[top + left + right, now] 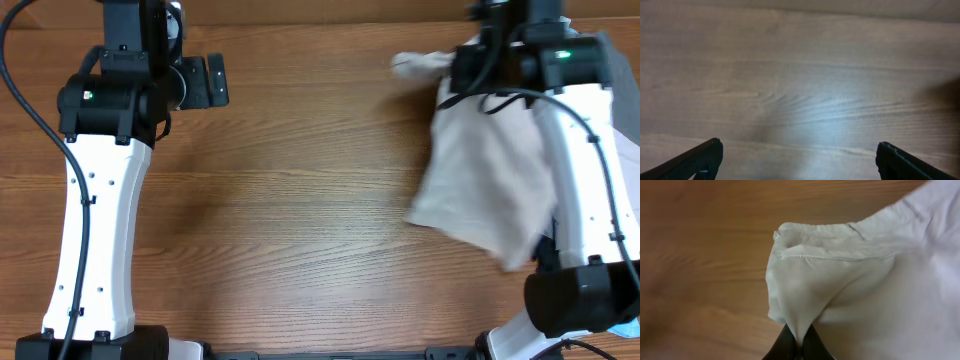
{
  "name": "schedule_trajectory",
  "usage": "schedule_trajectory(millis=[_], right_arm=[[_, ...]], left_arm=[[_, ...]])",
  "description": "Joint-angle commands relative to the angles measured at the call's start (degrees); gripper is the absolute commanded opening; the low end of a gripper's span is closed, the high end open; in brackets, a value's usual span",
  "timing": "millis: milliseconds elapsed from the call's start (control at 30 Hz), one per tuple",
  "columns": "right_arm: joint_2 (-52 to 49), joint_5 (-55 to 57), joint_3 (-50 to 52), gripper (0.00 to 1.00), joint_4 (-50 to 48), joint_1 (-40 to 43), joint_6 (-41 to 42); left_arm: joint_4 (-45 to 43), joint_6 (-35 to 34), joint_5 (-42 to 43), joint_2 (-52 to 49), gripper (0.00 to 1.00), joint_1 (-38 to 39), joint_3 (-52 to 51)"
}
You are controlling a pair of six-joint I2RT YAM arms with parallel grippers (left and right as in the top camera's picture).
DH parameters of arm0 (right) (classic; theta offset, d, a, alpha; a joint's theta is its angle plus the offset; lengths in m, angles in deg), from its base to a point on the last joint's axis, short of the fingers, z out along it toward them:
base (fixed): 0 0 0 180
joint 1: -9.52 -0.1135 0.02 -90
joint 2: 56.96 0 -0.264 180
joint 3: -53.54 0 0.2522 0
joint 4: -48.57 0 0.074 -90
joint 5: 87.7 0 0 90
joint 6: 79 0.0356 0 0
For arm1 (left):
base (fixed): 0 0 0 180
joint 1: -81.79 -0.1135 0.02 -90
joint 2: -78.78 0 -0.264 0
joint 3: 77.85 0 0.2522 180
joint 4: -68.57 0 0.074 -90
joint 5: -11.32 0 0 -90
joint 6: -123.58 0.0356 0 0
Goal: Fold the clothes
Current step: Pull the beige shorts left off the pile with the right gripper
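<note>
The pale beige shorts [480, 175] hang from my right gripper above the right of the wooden table, partly under my right arm. My right gripper [799, 342] is shut on a pinched fold of the beige shorts [840, 280], with a stitched seam showing just above the jaws. In the overhead view that gripper is hidden under the wrist near the far right [470, 65]. My left gripper [800, 160] is open and empty over bare wood at the far left [205, 82]. A grey garment is partly seen at the right edge; no black or light-blue garment is clearly seen.
The wooden table [300, 200] spans the view. A pale patch of something shows at the right edge [630, 150], and a bit of light blue at the bottom right corner [625, 330].
</note>
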Motion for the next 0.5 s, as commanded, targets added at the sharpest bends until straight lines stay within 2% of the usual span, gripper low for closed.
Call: schedule_trajectory(millis=[0, 200, 233, 467], right_arm=[[0.2, -3.9, -0.4, 0.04, -0.3, -7.8, 0.7], [-1.9, -3.9, -0.3, 0.04, -2.6, -19.4, 1.7], [-4.1, -3.9, -0.3, 0.04, -6.1, -23.9, 3.8], [-11.2, -6.2, -0.3, 0.04, -11.6, -31.9, 6.7]], left_arm=[[2.4, 1.1, 0.5, 1.2, 1.00, -1.5, 1.5], [4.1, 1.5, 0.5, 1.2, 1.00, -3.7, 1.5], [4.0, 1.5, 0.5, 1.2, 1.00, -5.2, 1.5], [2.6, 2.7, 0.2, 1.2, 1.00, -7.7, 1.5]])
